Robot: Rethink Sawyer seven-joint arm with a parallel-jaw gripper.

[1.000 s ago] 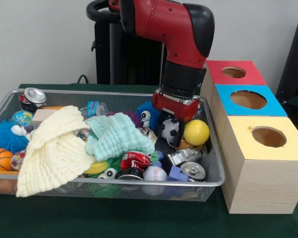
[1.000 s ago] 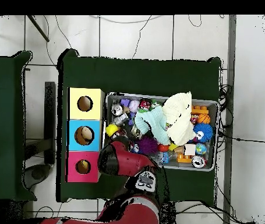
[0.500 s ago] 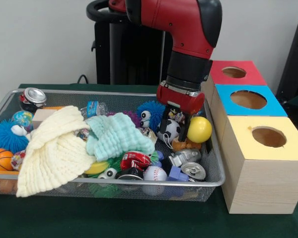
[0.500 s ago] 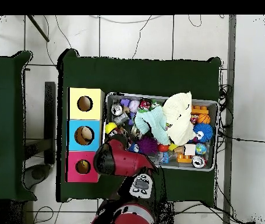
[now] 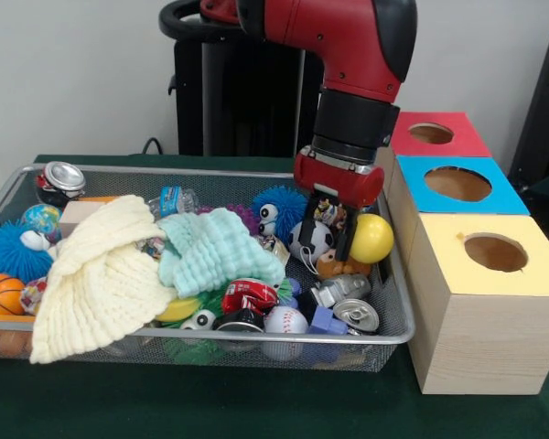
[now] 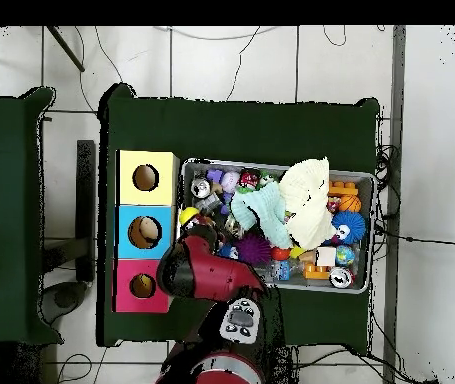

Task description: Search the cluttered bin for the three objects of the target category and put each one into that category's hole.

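Observation:
My gripper hangs low over the right end of the wire bin, between a soccer ball on its left and a yellow ball that touches its right side. It holds neither ball. From overhead, the red arm covers the gripper, and the yellow ball shows at the bin's edge next to the blue box. A baseball lies at the bin's front, a basketball at its left end.
Three wooden boxes with round holes stand in a row right of the bin: yellow, blue, red. Cream and mint cloths cover the bin's middle. Crushed cans, fuzzy blue toys and blocks fill the rest.
The arm has risen and shifted right toward the boxes. The yellow ball has moved a little up and right alongside it; the soccer ball has barely moved.

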